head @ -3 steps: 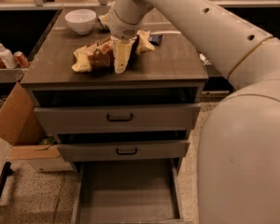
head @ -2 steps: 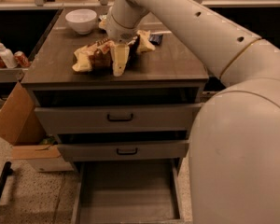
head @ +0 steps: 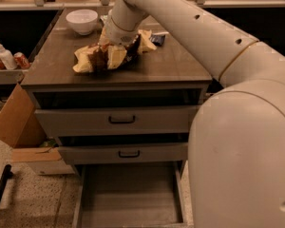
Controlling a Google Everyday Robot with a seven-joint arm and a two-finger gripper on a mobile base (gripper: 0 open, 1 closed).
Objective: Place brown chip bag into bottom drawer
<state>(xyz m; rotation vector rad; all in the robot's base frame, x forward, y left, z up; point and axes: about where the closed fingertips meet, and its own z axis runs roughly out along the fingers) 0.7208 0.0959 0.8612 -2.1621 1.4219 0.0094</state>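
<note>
The brown chip bag (head: 91, 59) lies crumpled on the countertop (head: 175, 65), dark brown with pale yellow ends. My gripper (head: 115, 56) is down on the bag's middle, pressed into it, and the arm reaches in from the upper right. Part of the bag sticks out to the right of the gripper. The bottom drawer (head: 130, 196) is pulled out below, and its flat grey floor shows nothing in it.
A white bowl (head: 82, 20) stands at the counter's back left. A small dark packet (head: 156, 39) lies to the right of the gripper. The two upper drawers (head: 121, 120) are slightly ajar. A cardboard box (head: 16, 122) stands left of the cabinet. A bottle and cans (head: 4, 58) sit on a left shelf.
My gripper has gone lower onto the chip bag, and the bag looks more squashed under it. The view has not shifted.
</note>
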